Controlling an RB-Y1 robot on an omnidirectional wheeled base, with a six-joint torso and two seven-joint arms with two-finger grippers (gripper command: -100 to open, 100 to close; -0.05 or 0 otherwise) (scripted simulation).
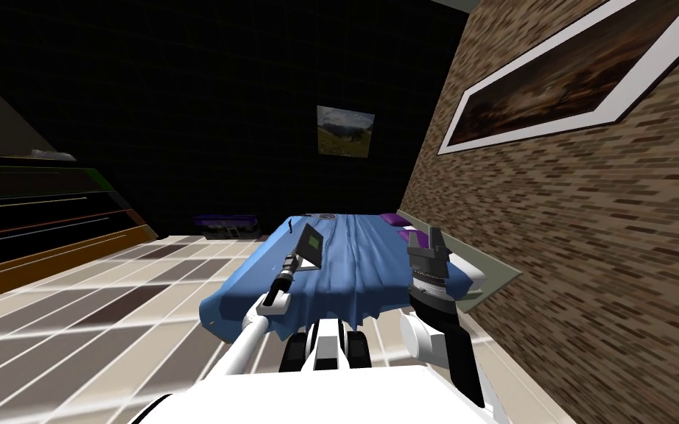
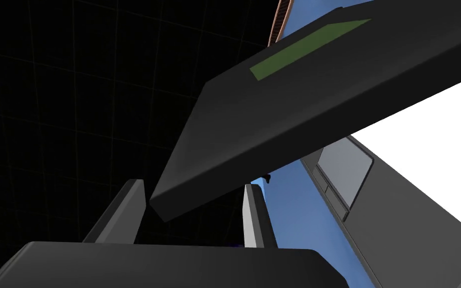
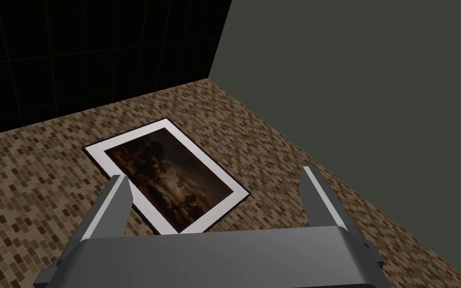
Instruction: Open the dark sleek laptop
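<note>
On blue bedspread (image 1: pixel 364 269): laptop (image 1: pixel 311 246), purple pillows (image 1: pixel 395 218)

Left arm outstretched forward, left gripper (image 2: pixel 194 212) partly open; right gripper (image 3: pixel 214 195) raised upright, 2 fingers wide apart

A blue-covered bed (image 1: pixel 360 272) stands beside a brick wall (image 1: pixel 588 243).

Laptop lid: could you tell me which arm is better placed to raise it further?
Left: the left gripper is at a corner of the laptop lid; the right gripper stands open, away from it.
</note>
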